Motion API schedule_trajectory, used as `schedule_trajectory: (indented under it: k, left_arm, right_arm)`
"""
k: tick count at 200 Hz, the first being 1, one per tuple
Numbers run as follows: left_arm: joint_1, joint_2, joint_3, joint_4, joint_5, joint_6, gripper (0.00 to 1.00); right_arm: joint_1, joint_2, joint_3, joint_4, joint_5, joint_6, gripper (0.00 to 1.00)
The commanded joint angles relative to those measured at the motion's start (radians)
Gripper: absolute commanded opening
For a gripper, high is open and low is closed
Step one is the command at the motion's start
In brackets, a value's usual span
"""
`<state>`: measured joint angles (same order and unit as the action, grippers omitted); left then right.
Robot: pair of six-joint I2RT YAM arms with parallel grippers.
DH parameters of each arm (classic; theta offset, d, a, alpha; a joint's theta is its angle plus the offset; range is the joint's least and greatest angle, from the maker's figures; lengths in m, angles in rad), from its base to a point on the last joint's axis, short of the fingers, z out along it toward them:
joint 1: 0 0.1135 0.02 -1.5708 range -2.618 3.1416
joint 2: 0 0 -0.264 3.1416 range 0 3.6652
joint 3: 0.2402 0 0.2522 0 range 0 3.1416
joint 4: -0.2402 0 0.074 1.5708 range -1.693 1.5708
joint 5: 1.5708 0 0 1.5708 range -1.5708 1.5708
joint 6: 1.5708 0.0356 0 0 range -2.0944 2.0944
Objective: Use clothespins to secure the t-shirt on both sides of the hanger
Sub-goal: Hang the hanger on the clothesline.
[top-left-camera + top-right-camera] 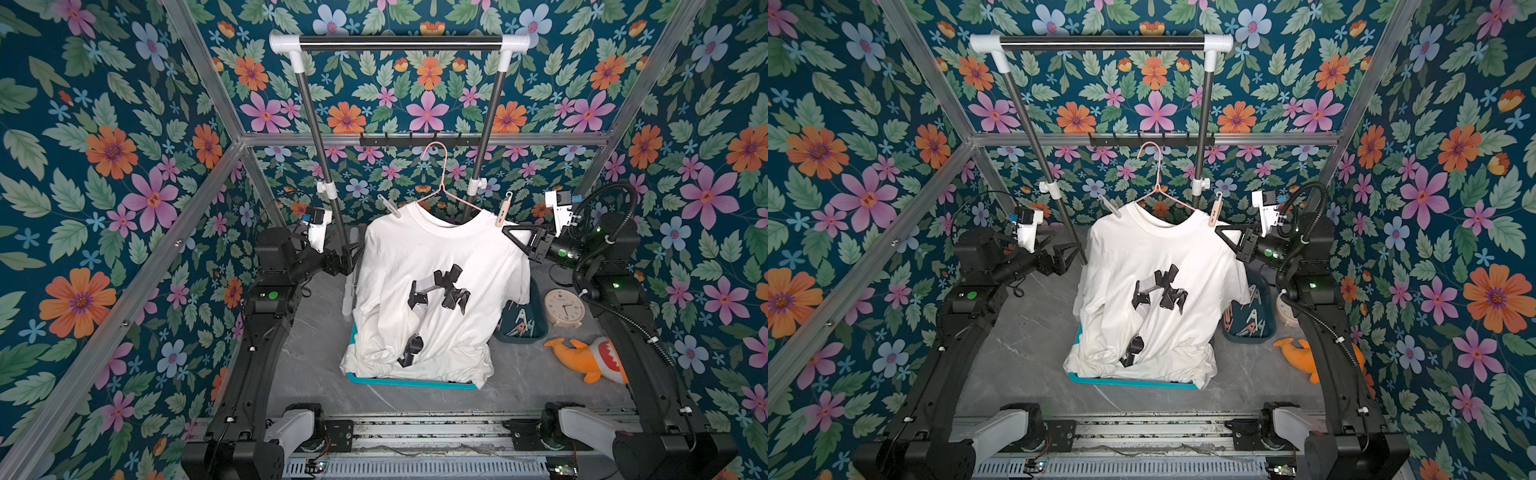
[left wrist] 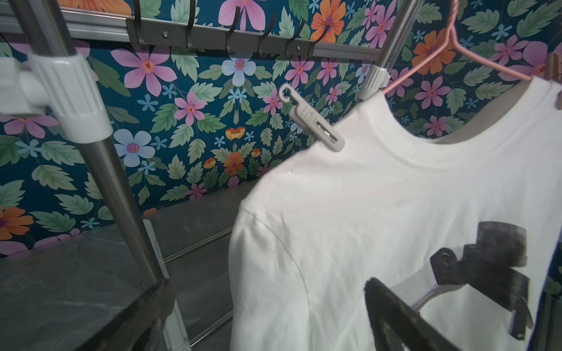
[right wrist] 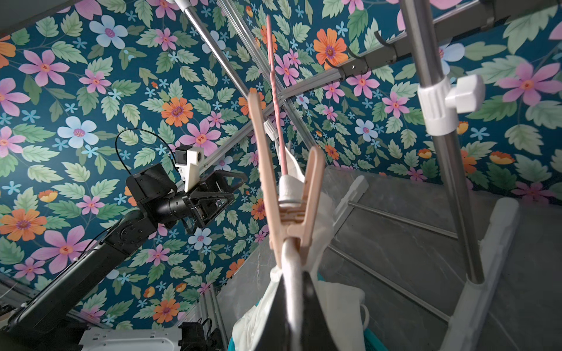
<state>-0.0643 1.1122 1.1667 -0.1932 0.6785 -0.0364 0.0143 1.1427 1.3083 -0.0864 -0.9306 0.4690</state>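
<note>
Both top views first. The t-shirt (image 1: 436,266) hangs on the pink hanger (image 1: 437,174), and its hem is slumped onto a teal tray (image 1: 407,381). The right pincer (image 1: 508,231) is clenched right at the shirt's shoulder. A salmon-pink clothespin (image 1: 502,212) stands just above its tips, clipped over that shoulder. The left pincer (image 1: 1068,251) has its jaws spread wide with nothing in them, just off the shirt's other sleeve. The grey clothespin (image 1: 1113,209) is up past it on that shoulder, not touching it. Down behind the right pincer there's a dark tub (image 1: 521,330) with spare clothespins (image 1: 517,322) in it. An alarm clock (image 1: 564,309) and an orange plush shark (image 1: 590,358) are next to the tub.

Left wrist view: the grey clothespin (image 2: 316,124) is out ahead of the pincer, clipped on the shoulder near the collar and tilted with its little hook end up. It's well clear of the fingers (image 2: 395,310). One dark finger overlaps the printed shirt front (image 2: 365,197), and honestly I can't tell if it touches the fabric.

Right wrist view: the salmon-pink clothespin (image 3: 289,197) is dead ahead of the tips, handles spread in a V and its mouth biting onto the cloth. Right under it, the dark fingers (image 3: 310,304) are squeezed together on a white band of the t-shirt (image 3: 292,288). Across from it, the left pincer (image 3: 225,194) gapes empty against the flowery wall, apart from the shirt.
</note>
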Motion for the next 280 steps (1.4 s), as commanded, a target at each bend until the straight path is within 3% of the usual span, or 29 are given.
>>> schedule_trajectory:
  k: [1,128,181,280]
  left_arm:
    - [0.002,-0.002,-0.012,0.046,-0.005,-0.022,1.0]
    - [0.001,-0.027,-0.082,0.135,0.026,-0.057,1.0]
    - [0.001,-0.025,-0.076,0.137,0.038,-0.06,1.0]
    - [0.002,-0.024,-0.082,0.136,0.035,-0.059,1.0]
  right_arm:
    - [0.001,-0.005,0.061,-0.045,0.066,-0.019,0.0]
    - [0.025,0.09,0.409,-0.127,0.203,-0.043,0.0]
    - [0.102,0.087,0.446,-0.127,0.359,-0.159,0.0]
    - [0.102,0.104,0.508,-0.037,0.418,-0.181,0.0]
